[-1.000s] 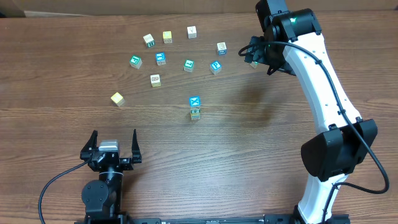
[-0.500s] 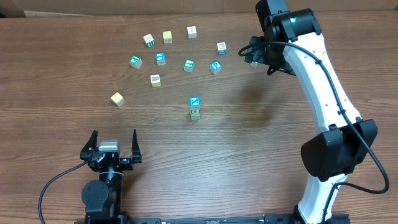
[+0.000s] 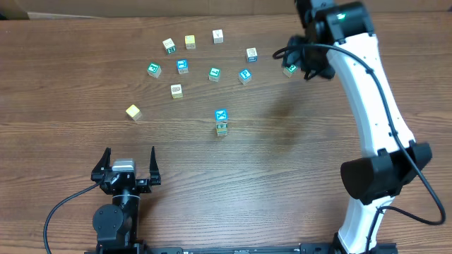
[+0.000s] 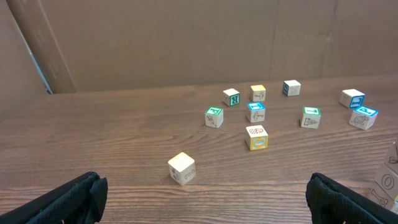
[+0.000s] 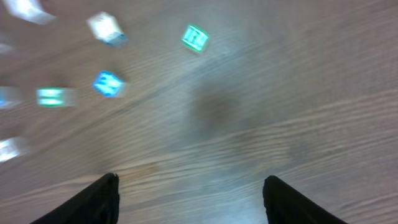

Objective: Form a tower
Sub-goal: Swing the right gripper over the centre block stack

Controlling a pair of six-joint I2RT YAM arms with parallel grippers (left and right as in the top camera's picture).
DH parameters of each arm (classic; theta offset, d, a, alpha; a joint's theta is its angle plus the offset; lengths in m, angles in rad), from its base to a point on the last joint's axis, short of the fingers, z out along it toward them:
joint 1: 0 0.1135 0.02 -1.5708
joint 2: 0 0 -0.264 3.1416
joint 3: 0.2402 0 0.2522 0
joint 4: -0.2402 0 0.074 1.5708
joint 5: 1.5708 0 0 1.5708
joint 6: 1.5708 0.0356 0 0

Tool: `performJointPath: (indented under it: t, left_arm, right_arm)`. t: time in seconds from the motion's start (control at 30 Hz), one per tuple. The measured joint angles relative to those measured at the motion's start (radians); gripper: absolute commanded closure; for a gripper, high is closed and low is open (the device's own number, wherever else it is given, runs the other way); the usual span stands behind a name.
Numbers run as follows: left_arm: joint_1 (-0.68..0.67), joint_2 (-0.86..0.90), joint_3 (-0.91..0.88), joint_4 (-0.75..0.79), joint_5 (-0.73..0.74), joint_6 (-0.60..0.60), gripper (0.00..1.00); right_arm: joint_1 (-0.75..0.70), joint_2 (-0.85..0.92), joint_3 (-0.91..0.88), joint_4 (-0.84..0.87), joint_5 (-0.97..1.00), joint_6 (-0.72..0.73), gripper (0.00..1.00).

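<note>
1. The right gripper [image 5: 191,182] is spread open, and nothing is pinched.
2. The left gripper [image 3: 129,155] is spread wide.
3. The tower [image 3: 221,122] is set between them, well apart from both, on the brown wood surface [image 3: 70,141].
4. It is made of small wood cubes and topped with a blue one.

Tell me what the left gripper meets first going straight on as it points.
Probably the upright board at the back, almost dead ahead of the open left gripper, with nothing nearer in its way. Height is hard to judge.
</note>
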Motion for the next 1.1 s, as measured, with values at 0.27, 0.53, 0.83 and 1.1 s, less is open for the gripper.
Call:
performJointPath:
  t: [0.27,0.53,0.83,1.1]
  left_arm:
    - [0.0,0.0,0.0,0.0,0.0,0.0,0.0]
    - [0.0,0.0,0.0,0.0,0.0,0.0,0.01]
    - [0.0,0.0,0.0,0.0,0.0,0.0,0.0]
    - [0.0,0.0,0.0,0.0,0.0,0.0,0.0]
  right_arm:
    - [0.16,-0.031,0.21,-0.101,-0.094,-0.056,0.27]
    - [0.264,0.025,0.109,-0.097,-0.113,-0.067,0.22]
    - [0.342,0.102,-0.109,0.051,-0.113,-0.043,0.17]
    - [0.391,0.113,-0.263,0.207,-0.118,-0.039,0.16]
